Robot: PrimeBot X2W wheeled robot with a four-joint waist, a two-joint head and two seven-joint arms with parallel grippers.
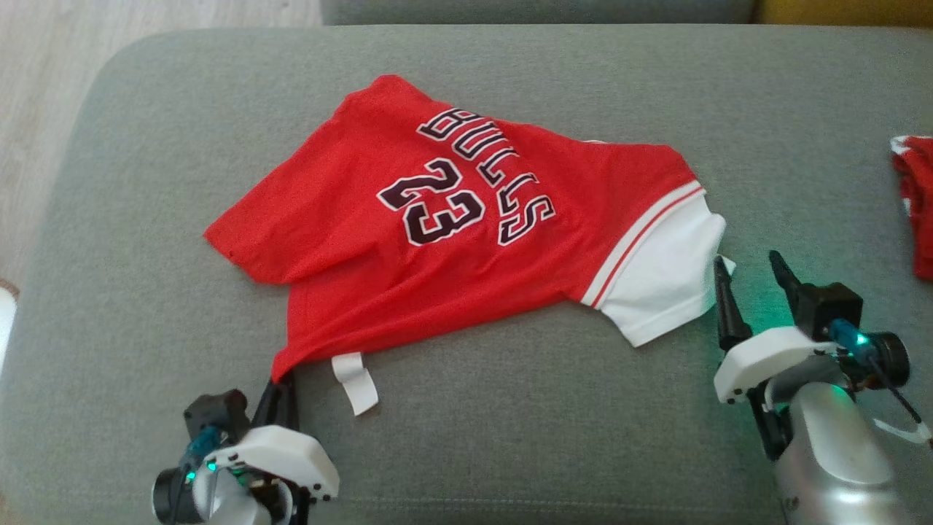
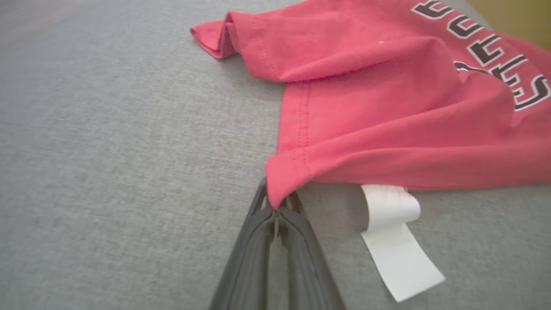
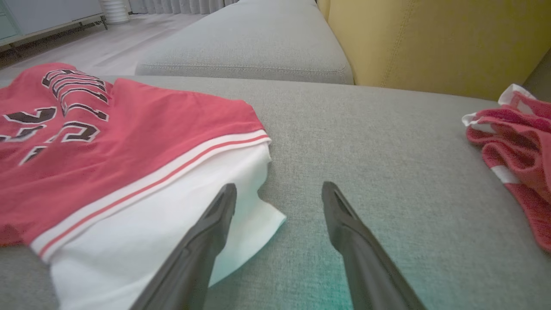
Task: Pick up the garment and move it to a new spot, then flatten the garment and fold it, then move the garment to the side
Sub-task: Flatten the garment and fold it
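Grey upholstered seat (image 1: 510, 452): broad, woven fabric, bears all items listed. Second grey cushion (image 3: 245, 47): lies beyond the seat, with yellow upholstery (image 3: 430, 38) rising beside it. Garment (image 1: 350, 240): red jersey, black-and-white lettering "BULLS" and number "23" face up, lying on the middle of the seat, mostly spread but creased, with one edge folded over on the robot's left side. White sleeve (image 1: 667, 277): edged with red and white stripes, lies flat at the garment's right end. Second red-and-white cloth (image 1: 920, 211): bunched at the seat's far right edge, well apart from the garment. Right gripper (image 1: 747, 266): near the seat surface at lower right in the head view, fingers spread wide with the white sleeve's corner poking into the gap between them; the left finger overlaps the white sleeve's corner, the right finger is over bare seat fabric; green light falls on the seat below it. Left gripper (image 2: 275, 209): at lower left in the head view, fingers pressed together and pinching the garment's near hem corner, which rises slightly into the tips. White label (image 2: 396, 241): a curled strip emerging from under the hem, lying on the seat just beside the left gripper's fingers.
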